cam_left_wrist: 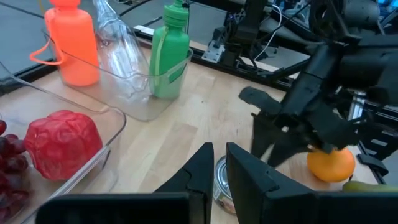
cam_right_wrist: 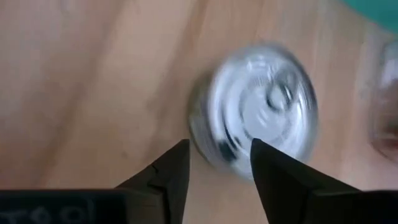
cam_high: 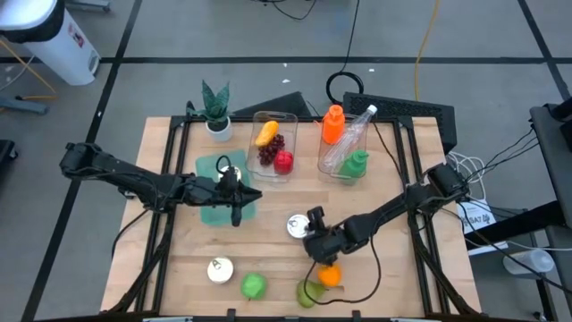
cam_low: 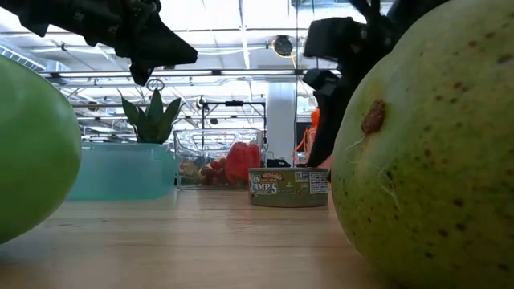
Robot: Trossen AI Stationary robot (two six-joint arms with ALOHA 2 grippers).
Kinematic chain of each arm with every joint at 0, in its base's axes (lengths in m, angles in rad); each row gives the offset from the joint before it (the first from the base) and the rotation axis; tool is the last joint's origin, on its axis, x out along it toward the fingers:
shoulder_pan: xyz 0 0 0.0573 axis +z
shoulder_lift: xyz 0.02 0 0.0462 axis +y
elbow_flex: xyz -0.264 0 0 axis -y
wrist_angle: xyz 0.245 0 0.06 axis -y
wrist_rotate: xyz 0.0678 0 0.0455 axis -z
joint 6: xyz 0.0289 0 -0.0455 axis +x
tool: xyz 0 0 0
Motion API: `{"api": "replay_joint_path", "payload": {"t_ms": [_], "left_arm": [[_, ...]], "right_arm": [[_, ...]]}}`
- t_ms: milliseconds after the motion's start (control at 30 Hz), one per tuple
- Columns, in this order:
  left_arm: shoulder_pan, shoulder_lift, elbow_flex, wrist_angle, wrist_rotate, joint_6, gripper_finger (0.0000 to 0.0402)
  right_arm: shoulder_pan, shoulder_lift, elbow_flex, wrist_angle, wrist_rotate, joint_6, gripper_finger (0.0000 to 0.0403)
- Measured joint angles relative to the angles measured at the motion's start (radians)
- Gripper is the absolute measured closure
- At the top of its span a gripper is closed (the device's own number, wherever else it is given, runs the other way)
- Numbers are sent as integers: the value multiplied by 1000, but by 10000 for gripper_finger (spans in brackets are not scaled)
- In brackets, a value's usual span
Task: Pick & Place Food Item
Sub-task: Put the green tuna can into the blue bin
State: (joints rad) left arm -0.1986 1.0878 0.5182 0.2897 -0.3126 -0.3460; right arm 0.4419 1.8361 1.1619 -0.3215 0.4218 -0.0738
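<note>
**A:** What's the setting?

**B:** A wooden worktop on a grey tiled floor, with cables trailing behind it and a bright, glassy room beyond in the low view.

**A:** Start from the right hand.

**B:** The right hand hangs low near the front middle of the worktop, its fingers parted and empty. Just ahead of them stands a small tin can, upright on the wood, silver lid up; the fingertips point at its near edge, and I can't tell whether they touch it. Just behind the hand, toward the front edge, lies an orange, with a pear beside it.

**A:** And the left hand?

**B:** The left hand is clenched shut on nothing, above the teal tray.

**A:** Farther out?

**B:** A green apple and another small tin can sit at the front left. At the back, a clear bin holds a red pepper, grapes and something yellow; another clear bin holds orange, clear and green bottles. A potted plant stands at the back left.
</note>
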Motion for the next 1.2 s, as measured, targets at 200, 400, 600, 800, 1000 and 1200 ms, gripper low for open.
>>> {"api": "replay_joint_path", "payload": {"t_ms": [200, 400, 600, 800, 1000, 1200], "left_arm": [[-6, 0, 0, 0, 0, 0, 350], [-7, 0, 0, 0, 0, 1, 350], [-7, 0, 0, 3, 0, 10, 350], [-7, 0, 0, 22, 0, 10, 350], [-26, 1, 0, 29, 77, 16, 350], [-84, 99, 4, 96, 93, 185, 350]], "right_arm": [[0, 12, -16, 11, 40, -53, 286], [-5, 7, -66, 100, 10, -80, 319], [-15, 6, -109, 167, 10, -130, 346], [-47, 7, -141, 229, -3, -124, 383], [-61, 7, -130, 239, -7, -111, 400], [-78, -12, -108, 220, -85, -65, 402]]}}
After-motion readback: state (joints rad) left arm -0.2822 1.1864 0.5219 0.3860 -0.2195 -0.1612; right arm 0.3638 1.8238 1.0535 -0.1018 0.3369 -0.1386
